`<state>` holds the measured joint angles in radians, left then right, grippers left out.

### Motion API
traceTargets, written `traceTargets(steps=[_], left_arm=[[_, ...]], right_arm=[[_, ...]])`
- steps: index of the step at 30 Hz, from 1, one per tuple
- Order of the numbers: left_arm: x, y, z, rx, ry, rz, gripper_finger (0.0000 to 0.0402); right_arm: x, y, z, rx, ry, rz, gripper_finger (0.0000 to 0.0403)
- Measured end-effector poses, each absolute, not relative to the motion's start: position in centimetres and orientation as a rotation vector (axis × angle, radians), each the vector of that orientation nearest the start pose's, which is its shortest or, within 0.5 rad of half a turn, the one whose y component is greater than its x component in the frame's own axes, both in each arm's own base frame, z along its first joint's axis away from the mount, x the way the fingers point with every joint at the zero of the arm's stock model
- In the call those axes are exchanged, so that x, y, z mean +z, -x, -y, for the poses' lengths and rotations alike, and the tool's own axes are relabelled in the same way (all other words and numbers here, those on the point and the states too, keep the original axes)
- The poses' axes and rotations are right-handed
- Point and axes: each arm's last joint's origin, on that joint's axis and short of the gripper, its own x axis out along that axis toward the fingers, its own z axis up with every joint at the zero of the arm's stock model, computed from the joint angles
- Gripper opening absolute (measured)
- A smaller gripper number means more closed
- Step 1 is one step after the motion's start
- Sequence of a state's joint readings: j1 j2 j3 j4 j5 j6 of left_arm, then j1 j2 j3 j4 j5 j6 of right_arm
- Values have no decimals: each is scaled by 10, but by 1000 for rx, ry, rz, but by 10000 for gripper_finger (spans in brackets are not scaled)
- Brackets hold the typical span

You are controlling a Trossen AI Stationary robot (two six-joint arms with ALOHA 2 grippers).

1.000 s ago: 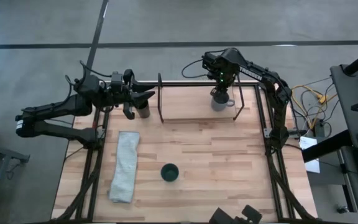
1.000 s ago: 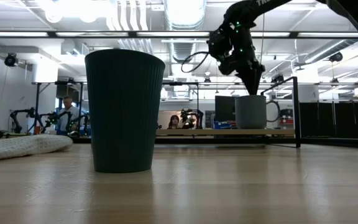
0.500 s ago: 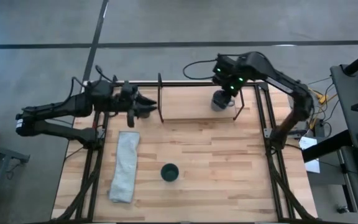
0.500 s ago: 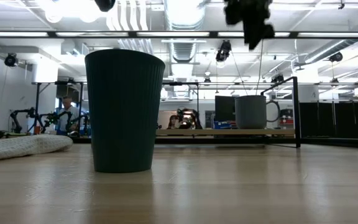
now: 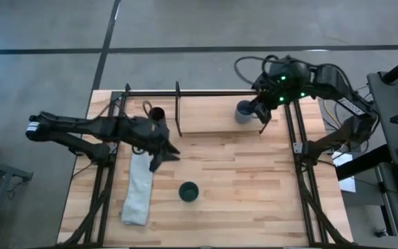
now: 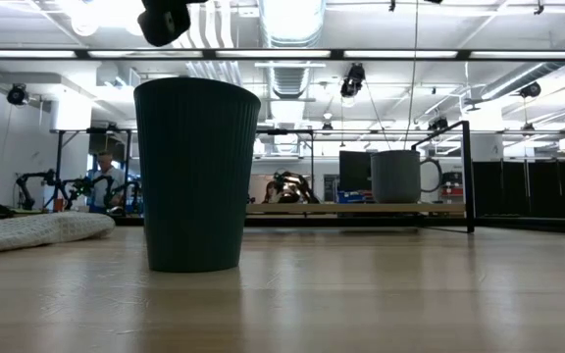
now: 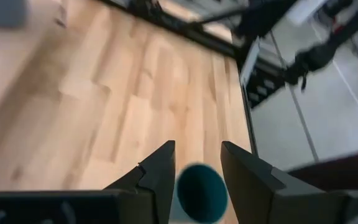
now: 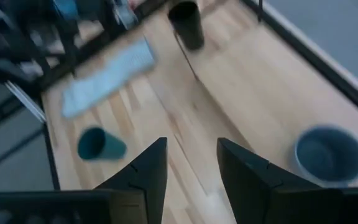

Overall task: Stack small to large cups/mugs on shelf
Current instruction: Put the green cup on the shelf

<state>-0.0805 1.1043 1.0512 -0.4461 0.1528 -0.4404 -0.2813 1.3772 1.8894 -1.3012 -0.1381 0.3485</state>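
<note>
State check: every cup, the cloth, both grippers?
Mug: upright on the shelf, right end, released.
Tumbler: upright just left of the shelf, off it, free.
Teal cup: upright on the table's near middle, untouched.
Cloth: lying flat, left side.
Left gripper: open, empty, aimed at the teal cup.
Right gripper: open, empty, above the mug's side.

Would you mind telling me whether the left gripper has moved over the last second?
Yes. The left gripper has swung from beside the black tumbler toward the teal cup, past the towel.
</note>
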Motion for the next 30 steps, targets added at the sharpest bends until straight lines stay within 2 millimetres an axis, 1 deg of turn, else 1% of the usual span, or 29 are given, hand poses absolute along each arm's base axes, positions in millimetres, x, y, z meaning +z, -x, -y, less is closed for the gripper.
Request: traceTargets(steps=[3,6,9,11,14,19,25,30], left_arm=[[328,-243,33,-136,437,-619,116],[316,-253,41,-139,454,-676,116],[307,-260,46,-134,495,-722,116],[304,-263,48,-144,497,-738,116],[300,-266,50,-142,496,-754,116],[295,-268,50,-135,494,-779,116],[285,-254,48,-91,480,-917,116],[281,-248,46,-67,474,-986,116]], right_arm=[[475,-213,57,-260,-490,-649,133],[479,-214,58,-256,-491,-610,132],[473,-219,57,-270,-554,-649,133],[466,-229,51,-245,-584,-697,133],[451,-248,36,-191,-592,-780,130],[415,-291,0,-125,-561,-954,124],[371,-337,-43,-55,-502,-1102,122],[342,-368,-64,-41,-537,-1120,119]])
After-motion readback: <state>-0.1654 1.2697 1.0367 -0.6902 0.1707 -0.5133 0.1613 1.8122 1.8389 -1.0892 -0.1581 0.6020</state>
